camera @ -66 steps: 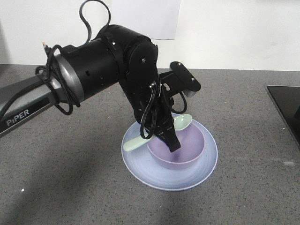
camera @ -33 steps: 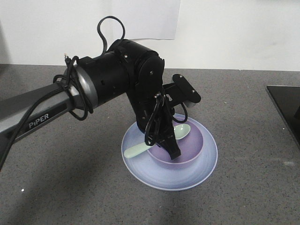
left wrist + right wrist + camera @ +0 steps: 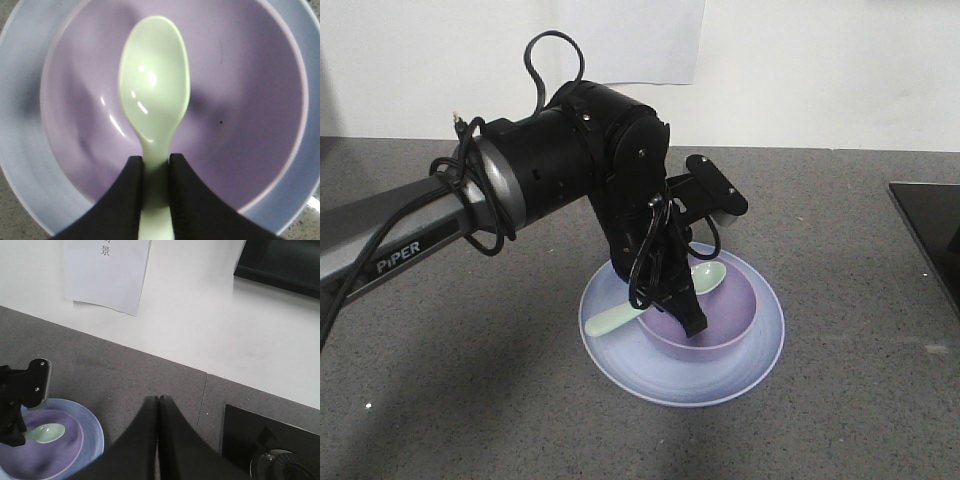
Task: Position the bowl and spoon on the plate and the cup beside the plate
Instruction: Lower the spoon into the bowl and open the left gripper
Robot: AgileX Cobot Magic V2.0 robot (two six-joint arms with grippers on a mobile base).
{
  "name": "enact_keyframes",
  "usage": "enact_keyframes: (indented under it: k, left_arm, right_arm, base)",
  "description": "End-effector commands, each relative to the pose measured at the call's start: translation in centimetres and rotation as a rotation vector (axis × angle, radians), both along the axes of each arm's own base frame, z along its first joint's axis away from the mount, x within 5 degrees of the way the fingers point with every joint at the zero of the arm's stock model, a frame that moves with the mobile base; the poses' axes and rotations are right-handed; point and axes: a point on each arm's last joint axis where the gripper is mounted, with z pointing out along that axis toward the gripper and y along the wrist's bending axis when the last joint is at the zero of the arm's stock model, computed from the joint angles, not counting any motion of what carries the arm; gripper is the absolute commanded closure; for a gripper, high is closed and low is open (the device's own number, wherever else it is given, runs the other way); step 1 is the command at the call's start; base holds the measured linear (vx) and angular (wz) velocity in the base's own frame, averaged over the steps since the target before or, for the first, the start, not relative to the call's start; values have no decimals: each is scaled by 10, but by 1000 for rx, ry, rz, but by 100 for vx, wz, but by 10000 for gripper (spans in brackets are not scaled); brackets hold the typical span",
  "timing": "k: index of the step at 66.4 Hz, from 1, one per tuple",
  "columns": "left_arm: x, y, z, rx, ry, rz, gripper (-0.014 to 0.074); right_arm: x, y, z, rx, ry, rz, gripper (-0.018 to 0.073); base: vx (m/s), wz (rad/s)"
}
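- Front view – the left fingers hang over the bowl, clamped on the spoon. The spoon lies across the bowl, its scoop over the hollow and its handle out past the near left rim, above the plate. Whether the spoon touches the rim, I cannot tell. The bowl sits in the plate, and the plate sits mid-way on the grey speckled surface.
- Left wrist view – the two left fingers pinch the spoon at its neck, open only as wide as the handle. The scoop faces up over the hollow of the bowl, and the plate rings the bowl.
- Right wrist view – the right fingers are pressed tip to tip, holding nothing, well to the right of the plate. The bowl and spoon show at the lower left – a sheet of paper hangs on the far wall.
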Motion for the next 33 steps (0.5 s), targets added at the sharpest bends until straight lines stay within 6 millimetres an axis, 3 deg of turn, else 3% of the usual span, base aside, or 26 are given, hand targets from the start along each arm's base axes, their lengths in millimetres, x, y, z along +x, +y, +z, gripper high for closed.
enact_keyframes:
  k: [1,33]
  left_arm:
    - [-9,5,44,-93,-84,9,542]
    - [-10,2,45,-108,-99,2,321]
  right_arm:
    - [1,0,11,14,-86,0,570]
    - [1,0,11,14,-83,0,570]
  base:
    - [0,0]
    - [0,0]
